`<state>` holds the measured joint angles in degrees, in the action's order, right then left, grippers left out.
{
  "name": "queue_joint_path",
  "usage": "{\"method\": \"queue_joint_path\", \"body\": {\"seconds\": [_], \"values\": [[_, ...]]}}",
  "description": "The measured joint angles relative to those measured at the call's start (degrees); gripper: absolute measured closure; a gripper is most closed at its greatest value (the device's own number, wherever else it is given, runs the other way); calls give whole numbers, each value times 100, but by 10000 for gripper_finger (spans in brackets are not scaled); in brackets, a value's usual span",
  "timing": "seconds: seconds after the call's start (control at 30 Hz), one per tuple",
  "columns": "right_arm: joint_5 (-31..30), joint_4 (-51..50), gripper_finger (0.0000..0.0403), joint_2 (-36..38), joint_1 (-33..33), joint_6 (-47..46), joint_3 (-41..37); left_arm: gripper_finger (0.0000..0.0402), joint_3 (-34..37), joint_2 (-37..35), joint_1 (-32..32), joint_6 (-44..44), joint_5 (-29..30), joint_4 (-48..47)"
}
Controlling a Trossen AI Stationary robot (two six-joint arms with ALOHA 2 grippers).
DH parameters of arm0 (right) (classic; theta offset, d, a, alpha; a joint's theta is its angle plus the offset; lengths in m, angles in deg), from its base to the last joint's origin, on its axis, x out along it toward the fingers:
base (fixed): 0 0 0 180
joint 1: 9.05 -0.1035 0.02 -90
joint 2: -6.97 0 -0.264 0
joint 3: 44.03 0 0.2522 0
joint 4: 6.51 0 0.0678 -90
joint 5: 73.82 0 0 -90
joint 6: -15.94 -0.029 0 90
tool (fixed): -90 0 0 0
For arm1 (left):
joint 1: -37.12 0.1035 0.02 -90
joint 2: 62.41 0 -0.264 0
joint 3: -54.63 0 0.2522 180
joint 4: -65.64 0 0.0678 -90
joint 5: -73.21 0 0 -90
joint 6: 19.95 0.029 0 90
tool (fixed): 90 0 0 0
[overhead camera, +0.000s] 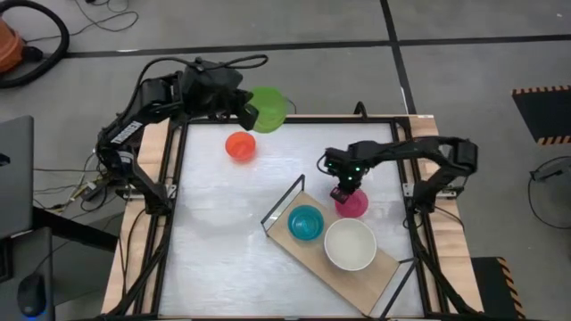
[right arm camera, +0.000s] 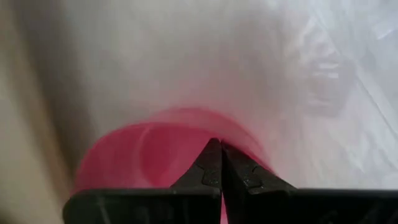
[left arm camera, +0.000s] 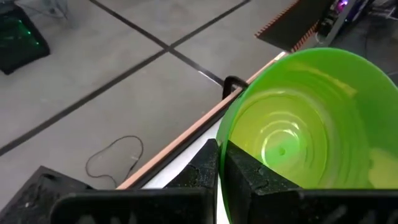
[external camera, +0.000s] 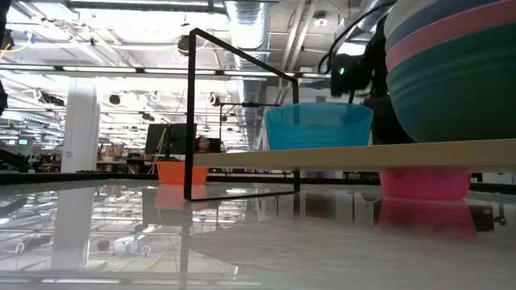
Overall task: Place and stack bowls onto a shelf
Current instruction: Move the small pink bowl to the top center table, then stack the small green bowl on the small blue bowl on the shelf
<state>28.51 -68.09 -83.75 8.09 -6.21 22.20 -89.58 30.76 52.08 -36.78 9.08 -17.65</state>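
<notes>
My left gripper [overhead camera: 250, 114] is shut on a lime bowl [overhead camera: 268, 109] and holds it in the air over the table's far edge. An orange-red bowl [overhead camera: 241, 145] stands on the table below it. The shelf [overhead camera: 308, 254] lies at the near right. It carries a cyan bowl [overhead camera: 305, 223] and a stack of bowls [external camera: 451, 72] topped by a white bowl [overhead camera: 350, 244]. A pink bowl [overhead camera: 355, 205] rests on the table just beyond the shelf. My right gripper [overhead camera: 342, 191] points steeply down over that bowl's far-left rim, fingers shut. My left gripper pinches the lime bowl's rim [left arm camera: 225, 146] with one finger outside the wall and one inside the hollow. The bowl is lifted clear and tipped, its opening turned toward the wrist. My right gripper's shut tips [right arm camera: 217, 144] stand over the pink bowl [right arm camera: 155, 158]; I cannot tell whether they touch it.
The shelf's thin black frame [overhead camera: 284, 201] rises at its left end and another [overhead camera: 397, 278] at its near right end. Bare white tabletop [overhead camera: 214, 241] lies left of the shelf. Wooden rails and black bars edge the table.
</notes>
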Motion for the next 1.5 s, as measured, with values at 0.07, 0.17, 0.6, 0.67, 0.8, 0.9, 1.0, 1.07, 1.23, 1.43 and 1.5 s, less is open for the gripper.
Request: {"method": "queue_joint_path", "body": {"seconds": [0.07, 0.17, 0.6, 0.67, 0.8, 0.9, 1.0, 1.07, 1.23, 1.43, 1.5], "values": [[-1, 279, 385, -297, 92, 49, 1, 401, 0, -2, 0, 103, 4, -69], [-14, 523, 385, -681, 227, 136, 210, 401, 2, 0, 0, 240, 8, -133], [-537, 1122, 385, -1744, 267, 1749, 2584, 401, 2, 0, 42, 919, 76, -344], [-544, 1164, 385, -1737, 167, 2124, 2858, 401, 2, 0, 76, 928, 76, -383], [-735, 746, 384, -1649, 20, 2222, 3402, 401, 2, -36, 160, 924, 74, -476], [-1016, 226, 382, -1453, -36, 2284, 3744, 401, 0, -65, 199, 901, 32, -450], [-1205, -444, 384, -1022, -43, 2152, 3998, 401, 10, -68, 223, 635, -511, -492], [-1229, -866, 384, -592, -85, 1899, 4120, 401, 74, -74, 213, 472, -1058, -527], [-1398, -1789, 383, 800, -404, 1194, 4279, 401, 376, -68, -319, 340, -1686, -554], [-2336, -2238, 382, 2358, -866, 302, 4288, 401, 1077, -33, -1510, 113, -1621, 271], [-2563, -2397, 382, 2703, -953, 120, 4286, 401, 1517, -33, -1908, 141, -1633, 988]]}}
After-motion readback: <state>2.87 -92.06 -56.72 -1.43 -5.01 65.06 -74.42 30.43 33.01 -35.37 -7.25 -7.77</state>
